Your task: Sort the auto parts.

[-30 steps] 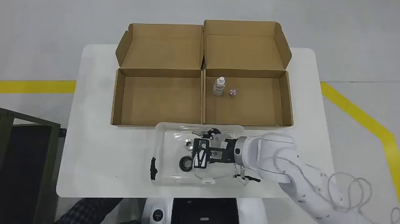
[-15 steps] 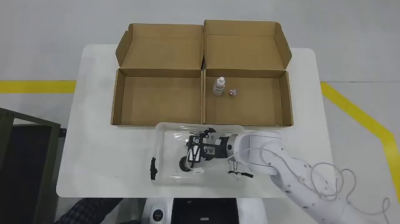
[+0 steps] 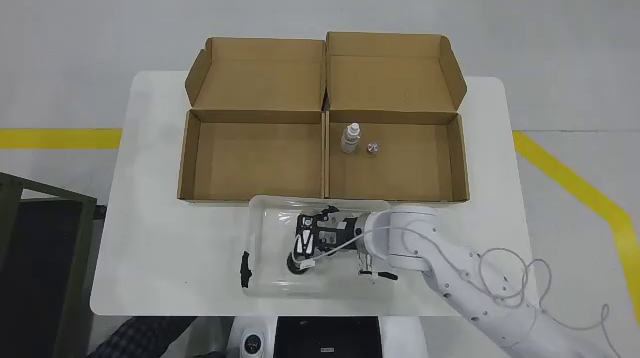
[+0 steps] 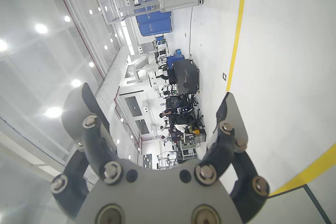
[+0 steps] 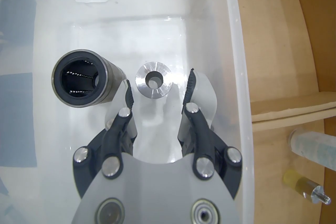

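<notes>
In the right wrist view my right gripper (image 5: pixel 159 89) is part open above the clear plastic bin (image 5: pixel 236 51). A silver metal bushing (image 5: pixel 153 80) stands on end below and beyond its fingertips, not clamped. A black-and-steel linear bearing (image 5: pixel 81 78) lies below and beyond one finger. From the top view the right gripper (image 3: pixel 308 238) is over the bin (image 3: pixel 262 213) at the table's front, with the bearing (image 3: pixel 297 263) below it. My left gripper (image 4: pixel 157 99) is open and holds nothing, pointing out at the room.
Two open cardboard boxes stand behind the bin: the left box (image 3: pixel 195 158) and the right box (image 3: pixel 455 163), which holds a white bottle (image 3: pixel 350 138) and a small threaded part (image 3: pixel 373 148). A black clip (image 3: pixel 244 268) sits on the bin's left edge.
My right gripper has moved left over the bin, bringing its part-open fingers down towards the silver bushing. The parts in the boxes have not moved.
</notes>
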Robot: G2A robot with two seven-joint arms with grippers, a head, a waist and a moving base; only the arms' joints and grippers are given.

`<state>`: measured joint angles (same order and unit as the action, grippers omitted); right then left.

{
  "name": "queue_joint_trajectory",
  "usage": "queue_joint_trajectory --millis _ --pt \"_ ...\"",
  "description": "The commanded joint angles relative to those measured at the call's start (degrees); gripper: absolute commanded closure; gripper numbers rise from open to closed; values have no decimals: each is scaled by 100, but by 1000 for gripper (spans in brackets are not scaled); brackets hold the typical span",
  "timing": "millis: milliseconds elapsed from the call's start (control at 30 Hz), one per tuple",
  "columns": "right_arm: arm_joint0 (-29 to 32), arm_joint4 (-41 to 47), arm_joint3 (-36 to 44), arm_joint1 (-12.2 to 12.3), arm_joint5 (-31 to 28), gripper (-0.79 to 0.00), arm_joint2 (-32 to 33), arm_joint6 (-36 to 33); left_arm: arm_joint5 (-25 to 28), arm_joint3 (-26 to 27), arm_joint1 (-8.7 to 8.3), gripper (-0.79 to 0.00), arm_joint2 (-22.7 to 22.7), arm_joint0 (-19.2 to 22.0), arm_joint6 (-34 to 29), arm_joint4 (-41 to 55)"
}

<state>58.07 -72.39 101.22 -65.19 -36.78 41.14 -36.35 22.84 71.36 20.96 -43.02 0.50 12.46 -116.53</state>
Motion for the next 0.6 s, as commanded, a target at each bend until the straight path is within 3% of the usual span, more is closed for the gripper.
queue_joint_trajectory --millis 0,567 --pt "-44 9 -73 -26 0 -376 -45 14 0 0 0 -785 0 0 0 0" --pt "-344 142 -690 -257 -2 -357 -390 177 0 0 0 -785 0 0 0 0"
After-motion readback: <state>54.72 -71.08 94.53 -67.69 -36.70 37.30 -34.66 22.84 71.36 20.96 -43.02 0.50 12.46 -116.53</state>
